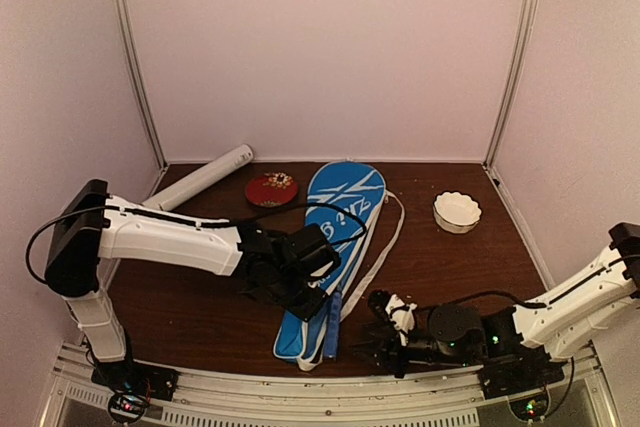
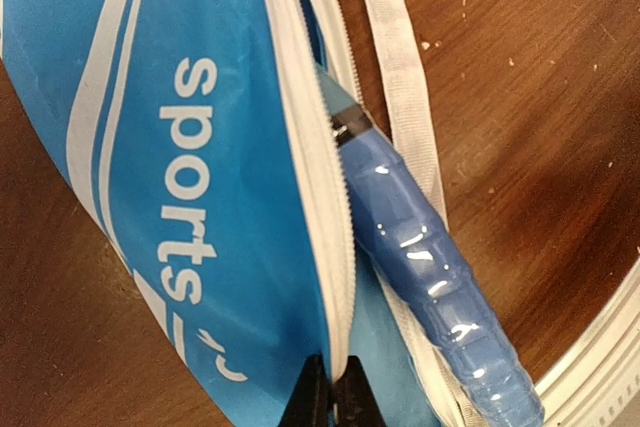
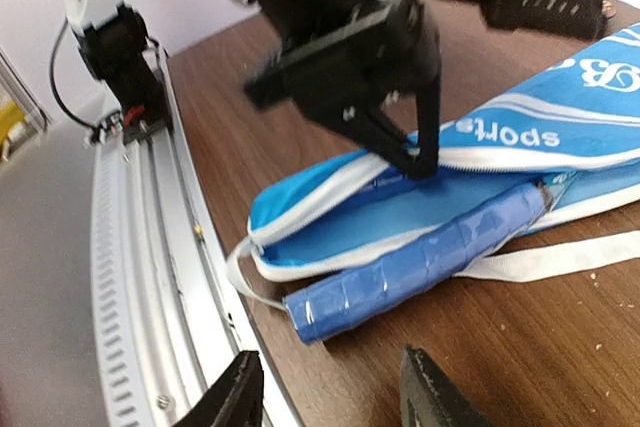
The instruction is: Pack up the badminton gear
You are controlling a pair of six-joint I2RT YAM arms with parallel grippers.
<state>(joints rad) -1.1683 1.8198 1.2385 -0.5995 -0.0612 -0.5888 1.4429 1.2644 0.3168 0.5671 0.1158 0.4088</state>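
Note:
The blue white-lettered racket bag [image 1: 340, 227] lies in the middle of the table with its near end unzipped. A blue racket handle [image 1: 332, 325] sticks out of that opening, and the racket heads are hidden inside. My left gripper [image 1: 305, 285] is shut on the bag's upper zipper edge [image 2: 335, 297], with the handle [image 2: 430, 277] just to its right. My right gripper [image 3: 332, 397] is open and empty, low over the table just short of the handle's butt end [image 3: 330, 312]. The long white tube [image 1: 200, 178] lies at the back left. A small white thing [image 1: 402, 314] sits at my right gripper; I cannot tell whether it is a shuttlecock.
A small red round dish [image 1: 271, 188] sits to the left of the bag's far end. A white scalloped bowl [image 1: 457, 212] stands at the back right. The bag's white strap [image 1: 385, 247] trails to the right. The metal rail [image 3: 150, 277] runs along the near table edge.

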